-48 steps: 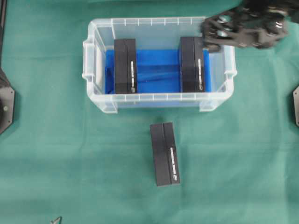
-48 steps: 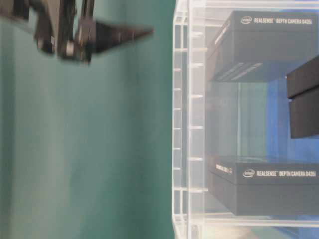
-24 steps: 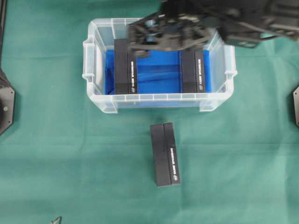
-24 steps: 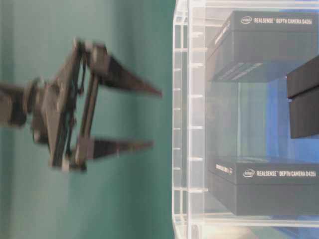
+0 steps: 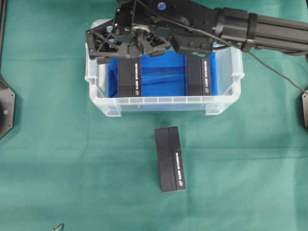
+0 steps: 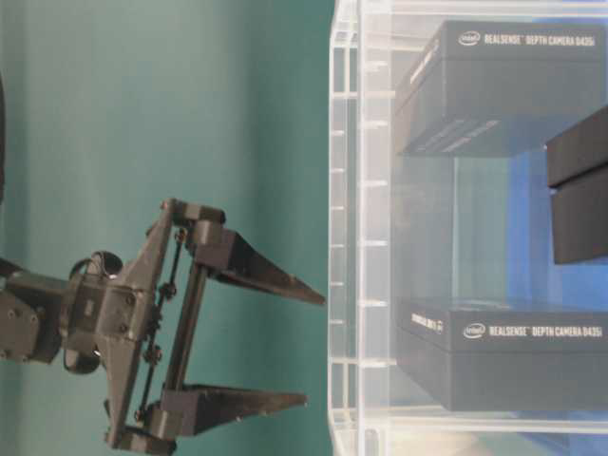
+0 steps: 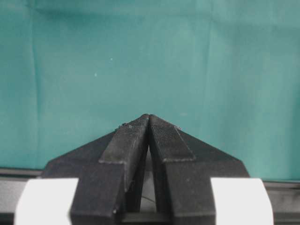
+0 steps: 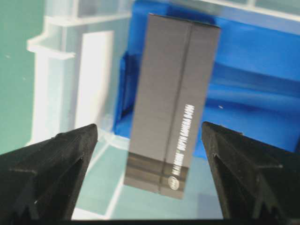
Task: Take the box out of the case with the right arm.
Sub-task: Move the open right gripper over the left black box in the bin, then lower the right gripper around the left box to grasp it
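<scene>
Printed in white on two black boxes inside the case: "intel REALSENSE DEPTH CAMERA D435i", legible from table level. Seen from overhead: left box and right box standing on the blue lining, third box lying on the green table at 6 o'clock of the case. Right tool spread wide above the left box, gripping nothing. Left tool pressed closed, visible solely from its wrist.

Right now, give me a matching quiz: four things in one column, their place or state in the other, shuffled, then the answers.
1. left hand
2. right hand
3. lone box
4. case

A. holds two boxes
B. lies on the cloth
C. open above the case
D. shut

Pairs: 1-D, 2-C, 3-B, 4-A
</scene>
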`<state>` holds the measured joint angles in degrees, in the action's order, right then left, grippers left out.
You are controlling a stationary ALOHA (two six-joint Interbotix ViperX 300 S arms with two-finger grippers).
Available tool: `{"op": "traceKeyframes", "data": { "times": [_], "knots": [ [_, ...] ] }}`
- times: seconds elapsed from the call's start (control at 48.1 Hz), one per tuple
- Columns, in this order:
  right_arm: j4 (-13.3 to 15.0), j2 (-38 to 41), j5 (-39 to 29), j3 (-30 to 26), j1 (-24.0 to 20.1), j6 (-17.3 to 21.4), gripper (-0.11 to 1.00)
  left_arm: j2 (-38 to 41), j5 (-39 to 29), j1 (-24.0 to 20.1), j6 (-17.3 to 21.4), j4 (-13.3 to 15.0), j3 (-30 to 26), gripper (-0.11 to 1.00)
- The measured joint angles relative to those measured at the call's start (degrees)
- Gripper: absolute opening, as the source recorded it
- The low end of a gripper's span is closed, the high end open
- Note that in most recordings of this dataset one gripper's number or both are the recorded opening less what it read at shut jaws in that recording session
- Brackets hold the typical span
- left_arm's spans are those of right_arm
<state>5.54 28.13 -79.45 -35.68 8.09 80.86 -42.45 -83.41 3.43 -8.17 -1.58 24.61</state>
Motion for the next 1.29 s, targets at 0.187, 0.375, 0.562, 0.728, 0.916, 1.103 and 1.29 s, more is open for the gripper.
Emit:
{"op": "traceKeyframes", "data": {
  "times": [0.187,0.375,0.562,0.728,0.916,1.103,1.29],
  "knots": [
    [-0.4,0.9,-0.7,-0.7,-0.1,0.0,0.91,-0.4,-0.1,0.0,0.0,0.0,0.0,0.00],
    [-0.4,0.9,-3.1,-0.7,0.0,-0.1,0.91,-0.5,-0.1,0.0,0.0,0.0,0.0,0.00],
    [-0.4,0.9,-3.3,-0.7,-0.1,-0.3,0.91,-0.4,-0.1,0.0,0.0,0.0,0.0,0.00],
    [-0.4,0.9,-3.3,-0.7,-0.1,-0.4,0.91,-0.3,-0.1,0.0,0.0,0.0,0.0,0.00],
    [-0.4,0.9,-3.3,-0.7,-0.1,-0.5,0.92,-0.3,-0.1,0.0,0.0,0.0,0.0,0.00],
    [-0.4,0.9,-2.8,-0.7,-0.1,-0.5,0.92,-0.3,-0.1,0.1,0.0,0.0,0.0,0.00],
    [-0.3,0.9,-2.6,-0.7,-0.1,-1.0,0.95,-0.2,-0.1,0.0,0.0,0.0,0.0,0.00]
  ]
}}
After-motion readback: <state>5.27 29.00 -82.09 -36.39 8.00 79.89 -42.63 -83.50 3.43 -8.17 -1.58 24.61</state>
